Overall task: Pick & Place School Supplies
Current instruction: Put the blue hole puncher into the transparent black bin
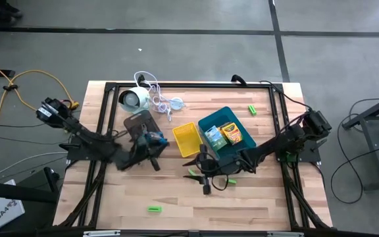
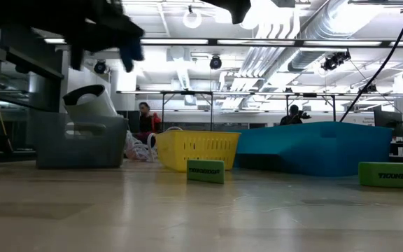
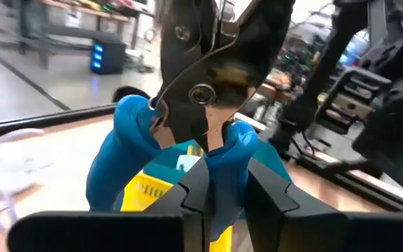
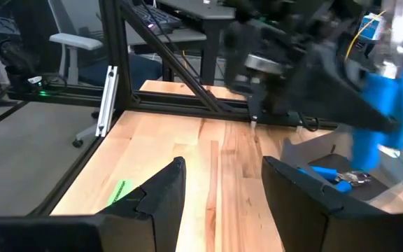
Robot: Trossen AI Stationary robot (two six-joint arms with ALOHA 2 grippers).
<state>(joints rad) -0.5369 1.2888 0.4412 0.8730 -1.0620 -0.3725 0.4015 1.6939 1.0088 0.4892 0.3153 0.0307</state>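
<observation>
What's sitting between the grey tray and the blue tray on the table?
The yellow tray lies between the grey tray and the blue tray, beside the blue one. The high view shows it; the low view agrees.

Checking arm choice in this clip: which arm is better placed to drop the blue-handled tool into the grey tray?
The left. Its gripper is shut on the blue-handled tool and sits right beside the grey tray. The right gripper stands open, holding nothing, past the yellow tray.
</observation>
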